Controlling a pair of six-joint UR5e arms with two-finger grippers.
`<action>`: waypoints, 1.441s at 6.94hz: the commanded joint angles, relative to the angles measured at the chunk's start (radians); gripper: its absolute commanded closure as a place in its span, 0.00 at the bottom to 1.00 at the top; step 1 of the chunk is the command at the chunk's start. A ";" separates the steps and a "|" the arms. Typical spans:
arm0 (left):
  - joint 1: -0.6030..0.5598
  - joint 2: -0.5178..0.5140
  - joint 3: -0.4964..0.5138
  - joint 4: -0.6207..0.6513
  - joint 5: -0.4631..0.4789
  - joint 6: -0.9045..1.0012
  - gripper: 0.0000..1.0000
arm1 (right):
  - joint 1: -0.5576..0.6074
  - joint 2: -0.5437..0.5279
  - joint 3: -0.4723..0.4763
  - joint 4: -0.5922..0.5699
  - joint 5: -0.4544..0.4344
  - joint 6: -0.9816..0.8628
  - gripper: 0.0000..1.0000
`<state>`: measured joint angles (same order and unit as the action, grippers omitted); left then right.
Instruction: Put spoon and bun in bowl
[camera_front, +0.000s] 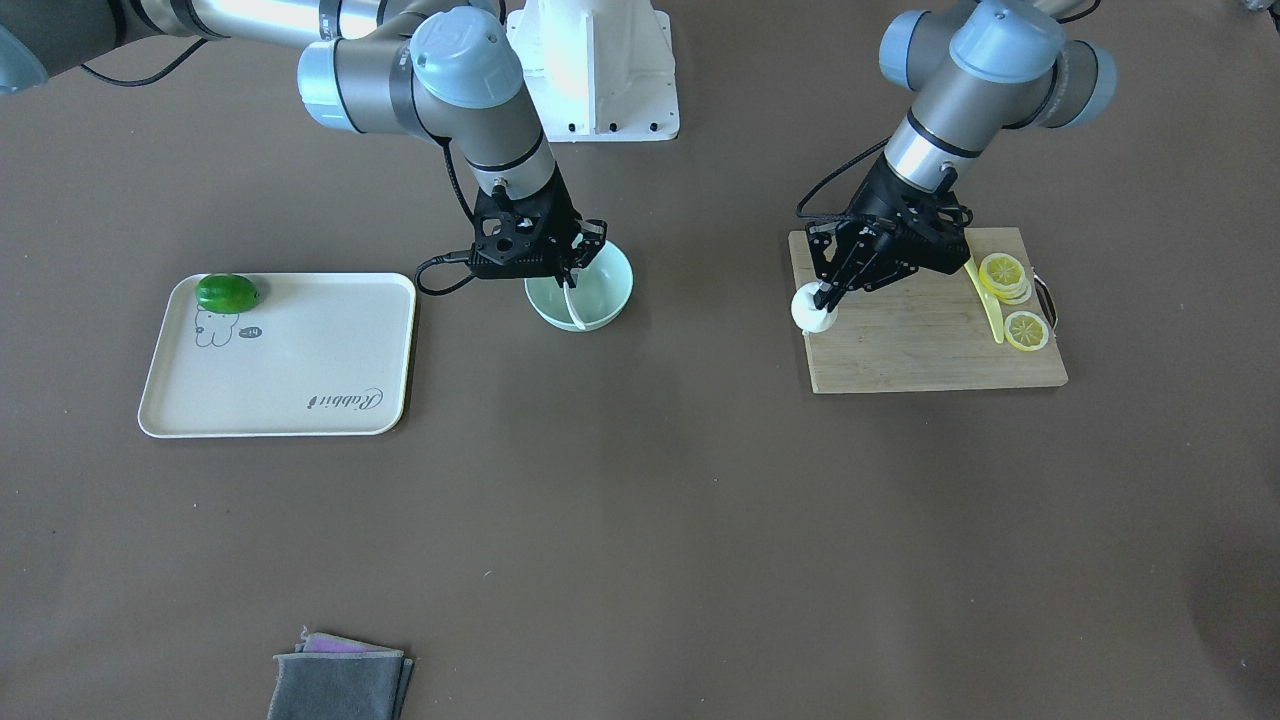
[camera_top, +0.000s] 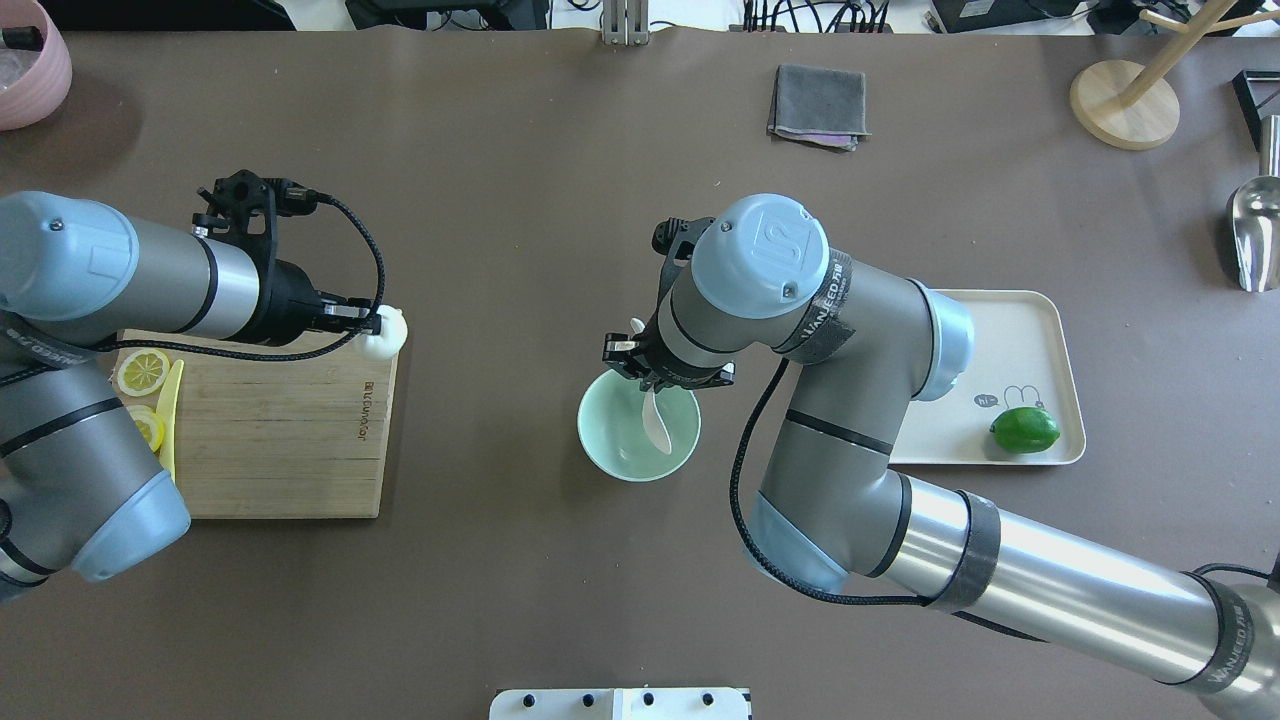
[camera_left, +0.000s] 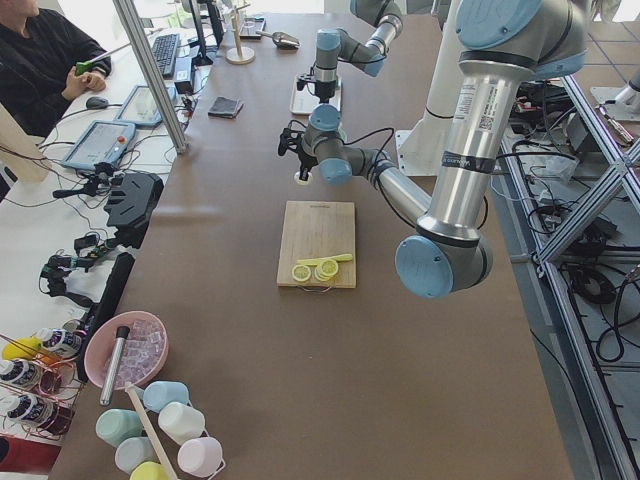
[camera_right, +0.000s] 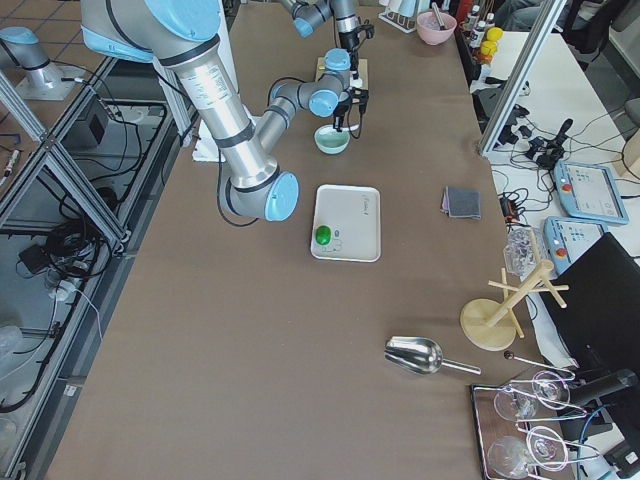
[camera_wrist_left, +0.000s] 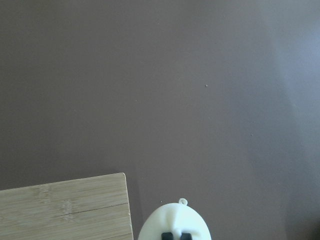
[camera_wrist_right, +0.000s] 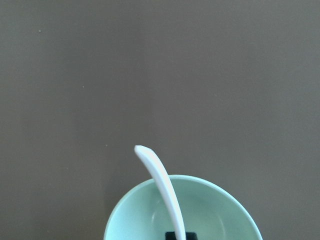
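My right gripper (camera_top: 650, 385) is shut on the white spoon (camera_top: 656, 422) and holds it over the pale green bowl (camera_top: 600, 450). The scoop hangs inside the bowl and the handle tip points past the far rim. In the right wrist view the spoon (camera_wrist_right: 162, 185) rises over the bowl (camera_wrist_right: 220, 210). My left gripper (camera_top: 373, 323) is shut on the white bun (camera_top: 385, 338), held just off the far right corner of the cutting board (camera_top: 290, 430). In the left wrist view the bun (camera_wrist_left: 172, 220) sits beside the board corner (camera_wrist_left: 65, 205), over the table.
Lemon slices (camera_top: 140, 372) and a thin yellow knife (camera_top: 170, 405) lie on the board's left end. A cream tray (camera_top: 1010, 330) with a lime (camera_top: 1024, 430) sits right of the bowl. A grey cloth (camera_top: 818, 105) lies far centre; a metal scoop (camera_top: 1255, 235) lies far right.
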<state>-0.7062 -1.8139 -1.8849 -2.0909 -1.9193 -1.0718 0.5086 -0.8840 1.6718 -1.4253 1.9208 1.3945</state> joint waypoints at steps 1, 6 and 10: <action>0.002 -0.001 0.004 0.000 -0.001 0.000 1.00 | -0.002 -0.001 -0.015 0.005 -0.009 -0.008 0.01; 0.022 -0.219 0.081 0.089 -0.001 -0.089 1.00 | 0.233 -0.088 0.095 -0.099 0.208 -0.163 0.00; 0.196 -0.404 0.166 0.091 0.122 -0.256 1.00 | 0.370 -0.248 0.146 -0.199 0.214 -0.526 0.00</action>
<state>-0.5641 -2.1536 -1.7636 -2.0005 -1.8602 -1.2919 0.8470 -1.0952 1.8175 -1.6228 2.1328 0.9407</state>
